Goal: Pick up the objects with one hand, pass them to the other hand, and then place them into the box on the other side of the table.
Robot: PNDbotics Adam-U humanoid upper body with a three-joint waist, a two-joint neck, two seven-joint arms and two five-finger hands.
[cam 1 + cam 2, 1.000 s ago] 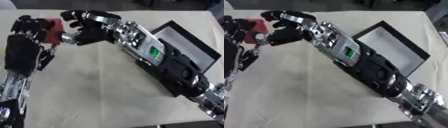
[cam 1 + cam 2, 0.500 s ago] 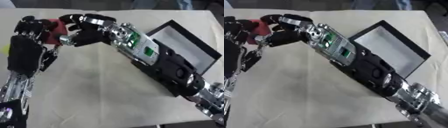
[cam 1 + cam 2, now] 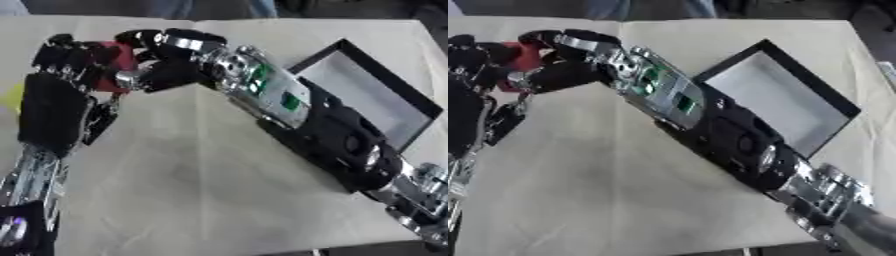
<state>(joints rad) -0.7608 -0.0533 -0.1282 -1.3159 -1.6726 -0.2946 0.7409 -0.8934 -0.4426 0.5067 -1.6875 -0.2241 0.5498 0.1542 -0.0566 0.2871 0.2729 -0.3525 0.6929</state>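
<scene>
Over the near worktop (image 3: 201, 190), the red object (image 3: 118, 60) is held aloft at far left, gripped by the curled fingers of both the left hand (image 3: 66, 75) and the right hand (image 3: 171, 55). Since a second ago the right hand's fingers have been closed further round it, so the handover seems under way. The black box (image 3: 785, 107) sits beyond, at right.

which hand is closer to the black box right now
Right. The right hand is out at the table's far left, meeting the left hand at the red object, but it lies on the box's side. The left hand is farther left.
</scene>
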